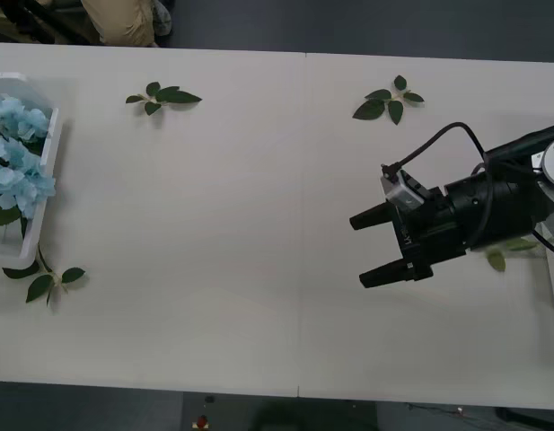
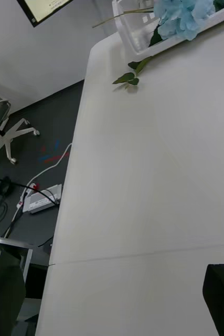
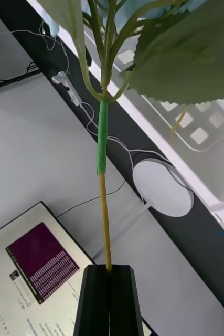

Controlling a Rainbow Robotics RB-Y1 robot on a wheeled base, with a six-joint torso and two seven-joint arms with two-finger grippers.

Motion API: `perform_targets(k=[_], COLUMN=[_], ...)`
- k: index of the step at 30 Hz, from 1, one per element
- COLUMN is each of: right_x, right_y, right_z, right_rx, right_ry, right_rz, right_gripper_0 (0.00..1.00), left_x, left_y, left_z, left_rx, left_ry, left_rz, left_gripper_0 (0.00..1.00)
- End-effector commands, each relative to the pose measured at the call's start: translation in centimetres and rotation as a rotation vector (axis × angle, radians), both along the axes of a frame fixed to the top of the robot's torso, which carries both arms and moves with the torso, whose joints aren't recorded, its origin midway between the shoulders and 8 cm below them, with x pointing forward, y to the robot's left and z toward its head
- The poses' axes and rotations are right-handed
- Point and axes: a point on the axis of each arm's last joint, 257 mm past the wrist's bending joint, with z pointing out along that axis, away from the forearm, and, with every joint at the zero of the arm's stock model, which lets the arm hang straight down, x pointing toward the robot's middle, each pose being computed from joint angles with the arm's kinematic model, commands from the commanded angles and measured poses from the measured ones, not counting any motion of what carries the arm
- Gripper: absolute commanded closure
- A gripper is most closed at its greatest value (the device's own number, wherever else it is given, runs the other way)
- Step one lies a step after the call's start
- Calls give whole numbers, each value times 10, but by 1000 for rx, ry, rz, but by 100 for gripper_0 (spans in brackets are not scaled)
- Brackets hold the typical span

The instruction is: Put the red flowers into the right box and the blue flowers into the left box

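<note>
Right gripper (image 1: 377, 248) hangs over the bare table with its fingers spread and empty; the blue flowers (image 1: 16, 157) fill the left box (image 1: 48, 153) at the far left. From my right wrist, that box (image 2: 138, 44) sits distant. Left gripper (image 3: 110, 283) pinches a blue flower's stem (image 3: 104, 210); I should lower it slowly, head first, before releasing.

You've got no readable text: monitor (image 3: 35, 257) shows a purple window w/ white lines, too small to make out.
</note>
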Motion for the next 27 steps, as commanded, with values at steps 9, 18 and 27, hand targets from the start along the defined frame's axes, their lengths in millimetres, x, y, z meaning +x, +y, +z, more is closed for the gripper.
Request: perform_targets(k=[9,18,27], right_x=[13,14,14], right_y=[17,16,16], right_z=[16,15,14], right_rx=[-2,-7,-11], right_ry=[-72,-73,-74], right_rz=[5,4,5], right_gripper_0=[0,0,0], left_x=[13,19,15], left_y=[-9,-19,-120], left_z=[-3,-8,-14], left_rx=[126,66,-388], left_ry=[52,54,104], left_rz=[-125,-168,-398], left_gripper_0=[15,14,14])
